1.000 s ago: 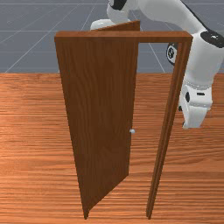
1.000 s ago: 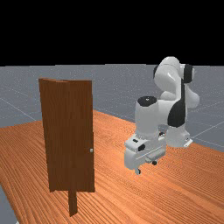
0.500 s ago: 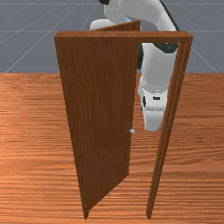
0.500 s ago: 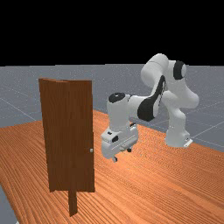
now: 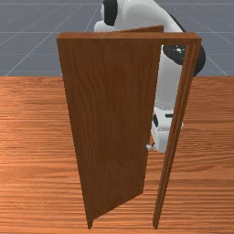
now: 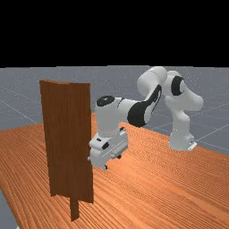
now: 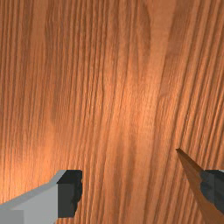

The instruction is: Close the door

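In the far view the gripper [image 6: 112, 162] hangs beside the free edge of the brown door [image 6: 69, 143]. The front view has the door [image 5: 109, 119] partly open, its free edge swung back toward the arm, with a small pale knob [image 5: 150, 147] right next to the white hand [image 5: 161, 137]. Seen from the wrist, the gripper [image 7: 141, 191] has its fingers wide apart and nothing held; a strip of the door [image 7: 192, 175] runs down beside and behind one fingertip. The hand looks pressed to the door, though the exact contact is hidden.
The door frame's top beam [image 5: 128, 39] spans above the panel. Its right post [image 5: 171, 137], in the front view, partly covers the hand. Wooden table top [image 6: 156, 192] lies below the gripper.
My hand has come lower and closer to the door. The panel has swung partway toward the frame, its free edge and knob moving to the front view's right.
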Controlling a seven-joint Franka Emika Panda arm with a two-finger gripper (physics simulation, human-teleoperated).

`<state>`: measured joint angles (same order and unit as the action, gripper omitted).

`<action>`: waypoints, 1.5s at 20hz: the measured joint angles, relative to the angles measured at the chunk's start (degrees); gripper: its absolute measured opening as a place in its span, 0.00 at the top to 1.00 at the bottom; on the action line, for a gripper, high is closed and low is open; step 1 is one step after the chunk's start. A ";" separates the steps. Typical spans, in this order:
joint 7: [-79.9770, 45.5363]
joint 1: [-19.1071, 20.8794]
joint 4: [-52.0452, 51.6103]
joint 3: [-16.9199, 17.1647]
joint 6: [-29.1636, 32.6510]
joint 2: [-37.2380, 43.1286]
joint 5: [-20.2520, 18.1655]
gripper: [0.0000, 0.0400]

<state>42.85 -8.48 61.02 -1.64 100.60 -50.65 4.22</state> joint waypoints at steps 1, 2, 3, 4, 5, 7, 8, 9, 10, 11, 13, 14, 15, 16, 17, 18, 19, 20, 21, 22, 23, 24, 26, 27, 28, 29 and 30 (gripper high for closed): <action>-5.27 -0.01 -1.56 0.44 -0.96 -1.07 -1.48 0.00; -5.27 -0.01 -1.54 0.44 -0.96 -1.12 -1.48 0.00; -6.61 -1.76 -11.66 2.15 -5.87 -6.84 0.98 0.00; -7.03 -2.10 -12.15 2.65 -5.92 -7.55 1.59 0.00; -6.59 -1.63 -10.74 2.04 -4.69 -7.13 0.78 0.00; -1.97 2.03 0.82 -2.21 1.79 -1.48 -5.44 0.00; -14.24 -0.83 7.94 1.30 4.15 2.75 -3.96 0.00; -19.93 -1.26 18.41 1.94 8.98 8.65 -5.87 0.00; -24.56 -1.86 29.19 2.29 13.90 14.96 -7.37 0.00; -25.62 -2.18 38.71 2.03 17.62 20.80 -7.63 0.00; -24.53 -2.54 52.50 1.06 22.19 29.75 -7.11 0.00; -22.46 -2.63 56.54 0.54 23.23 32.51 -6.40 0.00; -14.39 -2.09 52.79 -0.54 14.83 30.65 -5.02 0.00; -12.98 -1.87 51.84 -0.29 12.83 30.19 -4.74 0.00; -10.96 -0.95 50.26 0.32 9.98 29.28 -4.54 0.00; -8.83 0.23 50.73 1.23 9.83 29.58 -4.07 0.00; -6.86 1.53 53.47 2.30 12.90 31.27 -3.48 0.00; -8.78 1.80 58.87 3.74 20.37 34.43 -0.32 0.00; -2.65 3.48 59.38 3.55 21.11 34.73 -1.41 0.00; 1.67 4.09 57.06 3.37 20.74 33.21 0.14 0.00; 3.67 4.36 52.53 3.20 19.36 30.32 0.67 0.00; 4.15 4.50 47.56 3.13 17.53 27.22 0.63 0.00; 9.28 4.98 29.19 2.59 10.91 16.23 1.66 0.00; 5.76 4.92 17.82 3.00 5.43 9.75 0.12 0.00; 6.25 5.02 6.35 3.05 0.54 3.28 -0.06 0.00; 0.63 5.06 4.18 3.47 -1.00 1.79 -1.90 0.00; 0.63 5.08 4.22 3.48 -1.01 1.73 -1.90 0.00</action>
<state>43.48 -3.40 65.24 1.84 99.59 -48.92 2.32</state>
